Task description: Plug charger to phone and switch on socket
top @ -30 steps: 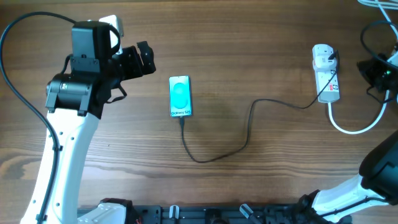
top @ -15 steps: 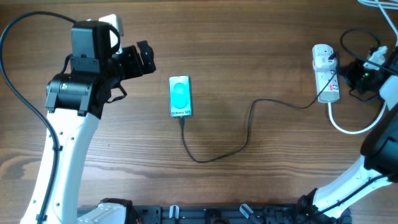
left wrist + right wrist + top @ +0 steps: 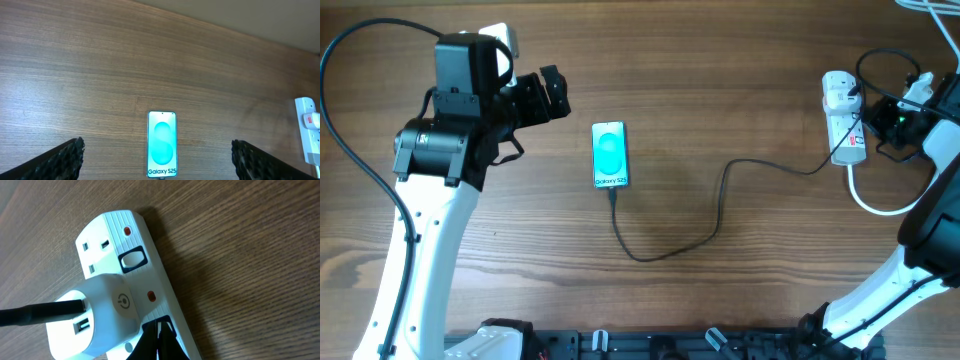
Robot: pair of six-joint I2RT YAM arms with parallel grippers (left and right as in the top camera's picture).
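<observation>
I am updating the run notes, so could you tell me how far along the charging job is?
Looks done: the charger runs into the phone's bottom edge, and its adapter sits in the socket. In hand: the shut right gripper points at the switch beside that adapter. Still to do: pressing it; contact cannot be told. The left gripper hangs open, empty.

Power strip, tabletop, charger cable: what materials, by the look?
Power strip: looks like white moulded plastic, semi-gloss; soft highlights, ribbed end. Tabletop: wood grain, matte; solid wood or laminate, cannot tell. Charger cable: black, probably rubbery sheath; lies in loose curves.
</observation>
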